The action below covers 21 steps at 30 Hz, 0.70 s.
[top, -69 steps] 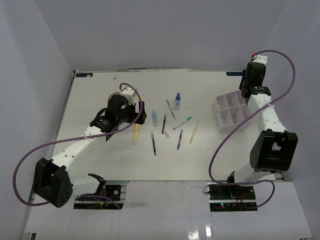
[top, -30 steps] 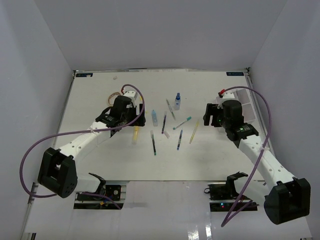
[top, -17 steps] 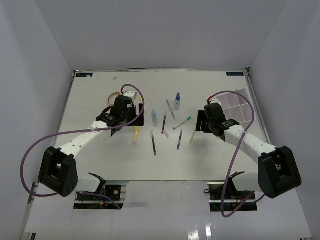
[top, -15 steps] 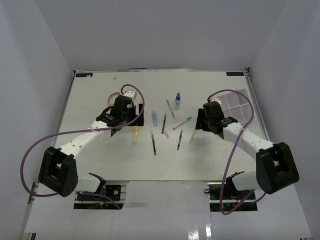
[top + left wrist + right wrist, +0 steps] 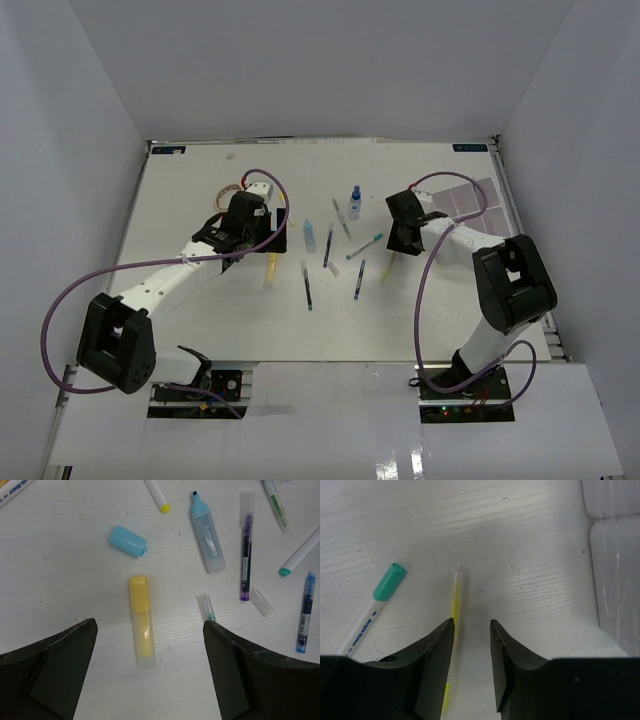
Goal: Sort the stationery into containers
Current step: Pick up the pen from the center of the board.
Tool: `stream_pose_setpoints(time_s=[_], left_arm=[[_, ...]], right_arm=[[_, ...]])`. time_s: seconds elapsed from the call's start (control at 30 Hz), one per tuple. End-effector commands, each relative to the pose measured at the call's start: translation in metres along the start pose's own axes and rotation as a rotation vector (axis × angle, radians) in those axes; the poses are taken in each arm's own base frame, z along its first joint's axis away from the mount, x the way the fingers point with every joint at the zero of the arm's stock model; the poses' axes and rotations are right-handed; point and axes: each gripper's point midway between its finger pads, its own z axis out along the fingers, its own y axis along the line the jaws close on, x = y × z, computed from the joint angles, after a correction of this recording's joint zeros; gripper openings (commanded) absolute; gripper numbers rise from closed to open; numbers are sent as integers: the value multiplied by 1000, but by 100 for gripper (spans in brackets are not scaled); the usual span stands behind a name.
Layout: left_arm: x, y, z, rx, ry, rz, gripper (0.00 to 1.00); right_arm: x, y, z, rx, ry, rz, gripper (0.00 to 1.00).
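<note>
Pens and markers lie scattered mid-table. My left gripper (image 5: pixel 270 245) is open and empty, well above a yellow highlighter (image 5: pixel 141 620), which shows between its fingers (image 5: pixel 55 665) and also in the top view (image 5: pixel 271 267). My right gripper (image 5: pixel 471 622) is open with a narrow gap, low over the table. A thin yellow pen (image 5: pixel 454 610) lies along the inner edge of its left finger (image 5: pixel 432 665). This pen also shows in the top view (image 5: pixel 387 265). The white organizer box (image 5: pixel 470 197) stands to the right of the right gripper, its wall at the frame edge (image 5: pixel 615 555).
Near the left gripper lie a light-blue cap (image 5: pixel 128 541), a light-blue highlighter (image 5: pixel 207 540), a purple pen (image 5: pixel 245 550), a blue pen (image 5: pixel 305 612) and two clear caps (image 5: pixel 206 607). A teal-capped marker (image 5: pixel 375 607) lies left of the yellow pen. A blue bottle (image 5: pixel 354 199) and a rubber band (image 5: pixel 232 190) sit farther back.
My right arm has swung from the box at the far right leftward and down over the thin yellow pen. The left arm has barely moved.
</note>
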Motion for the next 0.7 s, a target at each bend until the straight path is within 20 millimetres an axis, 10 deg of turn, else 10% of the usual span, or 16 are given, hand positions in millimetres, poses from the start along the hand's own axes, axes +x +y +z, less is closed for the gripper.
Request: stream_pose_setpoints(time_s=[0.0, 0.67], left_arm=[[-23, -3, -10, 1, -60, 2, 98], [-21, -5, -7, 11, -46, 7, 98]], right_arm=[[-8, 4, 1, 41, -16, 25, 40], [1, 18, 14, 8, 29, 21, 37]])
